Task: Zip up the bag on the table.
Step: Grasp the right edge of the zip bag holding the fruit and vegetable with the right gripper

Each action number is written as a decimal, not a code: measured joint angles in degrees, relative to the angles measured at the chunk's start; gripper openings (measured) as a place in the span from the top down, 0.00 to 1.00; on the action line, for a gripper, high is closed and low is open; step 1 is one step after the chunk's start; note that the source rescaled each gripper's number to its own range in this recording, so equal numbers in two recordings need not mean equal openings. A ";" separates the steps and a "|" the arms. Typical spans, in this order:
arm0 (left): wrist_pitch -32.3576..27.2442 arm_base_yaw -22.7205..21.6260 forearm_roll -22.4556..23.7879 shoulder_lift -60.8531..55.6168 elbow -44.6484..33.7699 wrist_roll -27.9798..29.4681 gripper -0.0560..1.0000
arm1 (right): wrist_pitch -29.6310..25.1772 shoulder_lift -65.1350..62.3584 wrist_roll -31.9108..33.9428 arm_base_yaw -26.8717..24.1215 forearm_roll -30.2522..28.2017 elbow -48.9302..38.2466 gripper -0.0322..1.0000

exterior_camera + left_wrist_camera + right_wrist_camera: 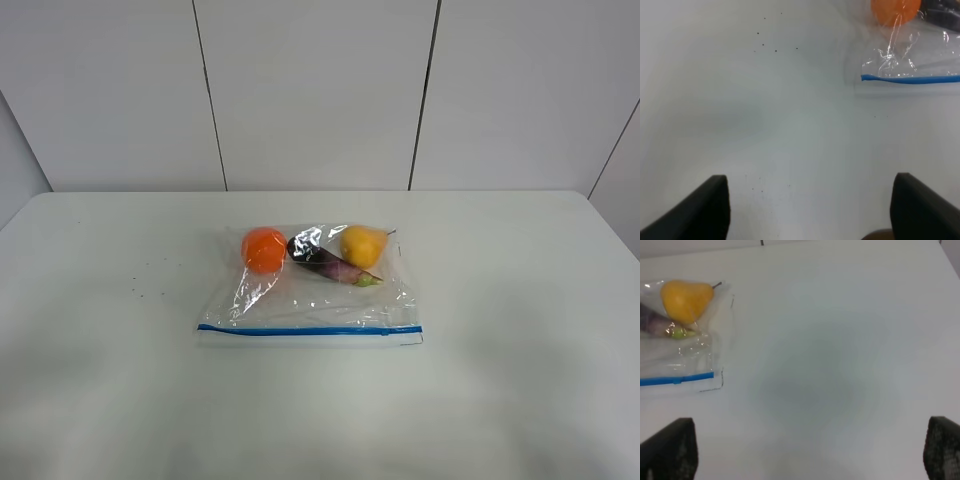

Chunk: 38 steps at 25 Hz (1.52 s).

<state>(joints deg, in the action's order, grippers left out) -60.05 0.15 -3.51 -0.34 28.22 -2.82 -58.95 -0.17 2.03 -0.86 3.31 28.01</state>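
Flat on the white bench (520, 400), the bag (310, 300), blue zipper strip (300, 329) along its near edge. Hovering over the bench off the bag's left corner with the left claw (811, 177) spread wide, empty. Likewise off the bag's right corner with the right claw (812, 420) released, gripping nothing.

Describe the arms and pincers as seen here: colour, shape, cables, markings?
Only fingertips show, in the wrist views. Left pincer: two matte black, blocky fingers with slanted tops. Right pincer: two black, slightly rougher-looking fingers. No cables, markings or arm links visible; the high view shows neither arm.
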 joint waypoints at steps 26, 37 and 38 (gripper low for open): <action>0.00 0.00 0.00 0.00 0.00 0.00 0.04 | 1.09 55.94 -5.64 0.00 5.79 22.92 0.00; 0.00 0.00 0.00 0.00 0.00 0.00 0.04 | 12.21 90.46 -25.08 0.00 28.70 26.04 0.00; 0.00 0.00 0.00 0.00 0.00 0.00 0.04 | 13.13 92.98 -28.02 0.00 32.42 26.04 0.00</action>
<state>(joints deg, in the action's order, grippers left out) -60.05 0.15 -3.51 -0.34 28.22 -2.82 -45.81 92.81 -25.99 -0.86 35.74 54.05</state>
